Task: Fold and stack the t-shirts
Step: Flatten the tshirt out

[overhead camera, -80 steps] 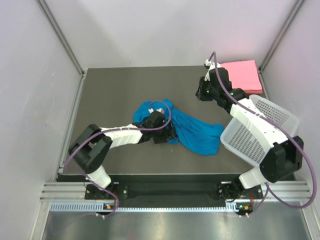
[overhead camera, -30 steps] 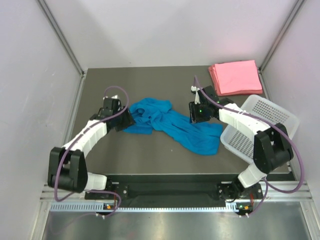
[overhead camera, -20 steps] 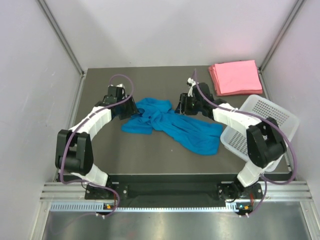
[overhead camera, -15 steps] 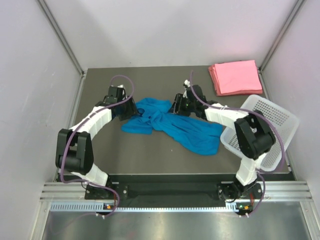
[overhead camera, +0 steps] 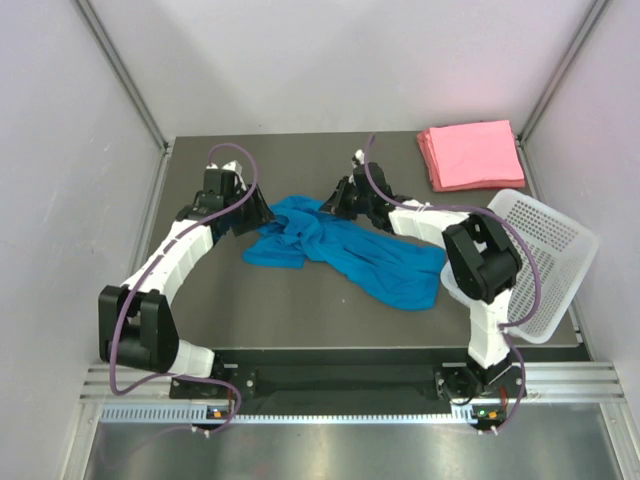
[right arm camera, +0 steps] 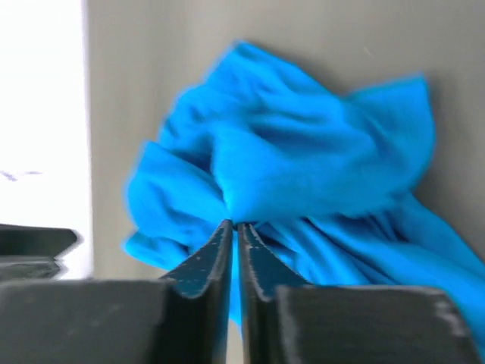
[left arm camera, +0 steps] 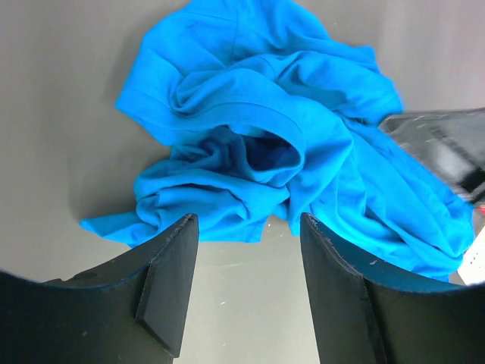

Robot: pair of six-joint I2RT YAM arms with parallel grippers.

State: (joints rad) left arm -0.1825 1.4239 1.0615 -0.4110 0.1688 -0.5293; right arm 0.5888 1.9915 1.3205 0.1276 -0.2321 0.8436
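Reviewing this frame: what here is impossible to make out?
- Right wrist view: blurred, so whether the right gripper, jaws nearly together, has caught the blue t-shirt is unclear; in the top view the wrist covers its tips.
- Top view: the pink stack is too small to count its shirts.
- Top view: the right arm hides part of the basket.
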